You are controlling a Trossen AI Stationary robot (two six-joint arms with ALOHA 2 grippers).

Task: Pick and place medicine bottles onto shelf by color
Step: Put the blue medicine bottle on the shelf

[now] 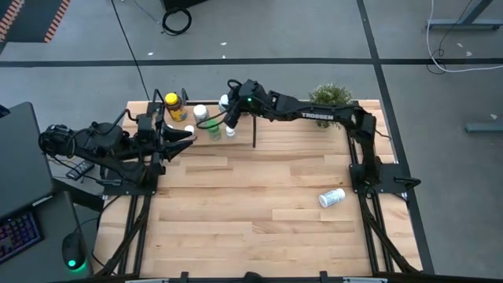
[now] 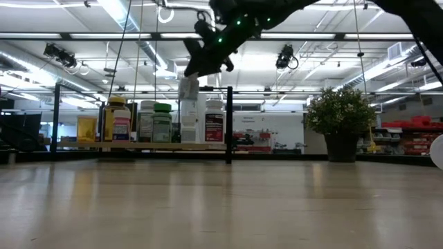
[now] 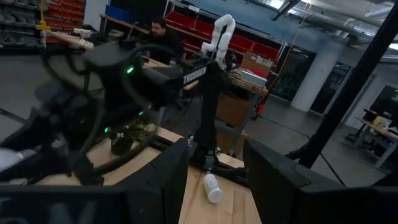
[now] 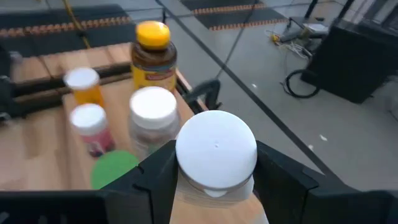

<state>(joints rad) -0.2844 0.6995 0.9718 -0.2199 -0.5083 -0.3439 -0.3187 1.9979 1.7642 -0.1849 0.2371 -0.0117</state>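
My right gripper (image 1: 228, 104) reaches over the shelf (image 2: 159, 146) at the table's far left and is shut on a white-capped bottle (image 4: 216, 152), which shows above the shelf in the low view (image 2: 188, 88). Standing on the shelf board are an amber yellow-capped bottle (image 4: 153, 53), a green-capped one (image 4: 115, 168) and several white ones (image 2: 214, 124). Another white bottle (image 1: 332, 197) lies on its side on the table near the right edge. My left gripper (image 1: 189, 135) is open and holds nothing, by the left part of the shelf's front edge. My right gripper pinches the white bottle between its two fingers (image 4: 149, 177), one on each side, just below the cap (image 4: 214, 185). The fingers slant down from the table's right. The bottle hangs upright below them, lifted clear above the shelf board.
A small green potted plant (image 1: 330, 96) stands at the table's far right. Black upright posts (image 2: 229, 124) frame the shelf. The table's middle and near part is bare planks (image 1: 259, 228). A person (image 3: 158, 31) sits in the room beyond the table.
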